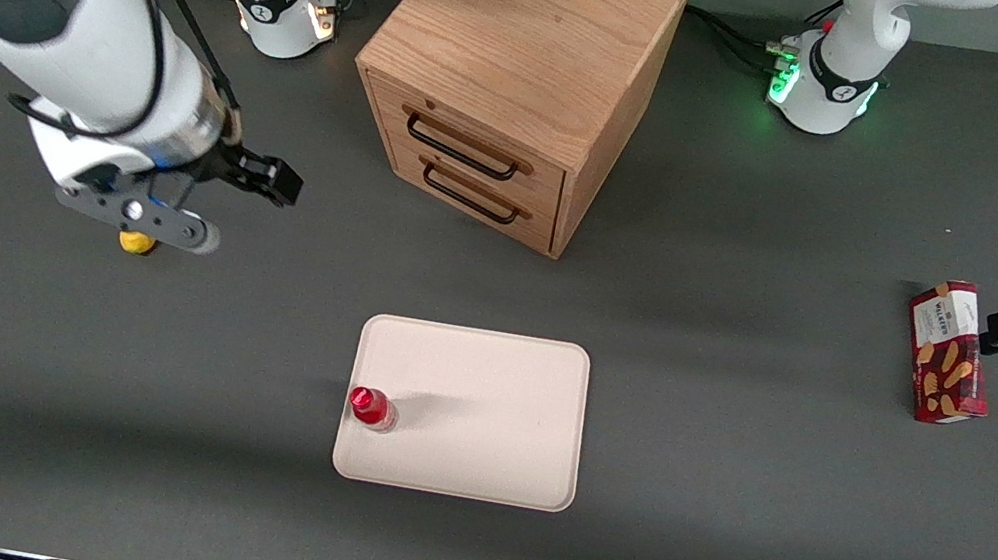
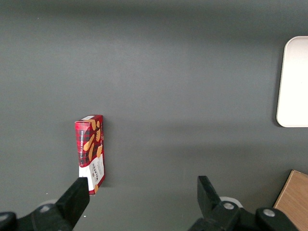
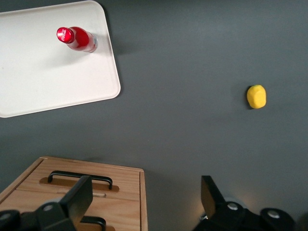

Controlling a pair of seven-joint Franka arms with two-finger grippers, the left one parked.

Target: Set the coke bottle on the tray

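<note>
The small red coke bottle (image 1: pixel 370 407) stands upright on the cream-pink tray (image 1: pixel 486 420), near the tray edge toward the working arm's end. It also shows in the right wrist view (image 3: pixel 77 39) on the tray (image 3: pixel 48 77). My gripper (image 1: pixel 247 177) is open and empty, raised high above the table toward the working arm's end, well away from the tray and farther from the front camera than it. In the wrist view its fingers (image 3: pixel 77 197) stand wide apart with nothing between them.
A wooden two-drawer cabinet (image 1: pixel 517 80) stands at mid-table, farther from the front camera than the tray. A yellow lump (image 1: pixel 136 242) lies under my arm. A red snack box (image 1: pixel 948 352) lies toward the parked arm's end.
</note>
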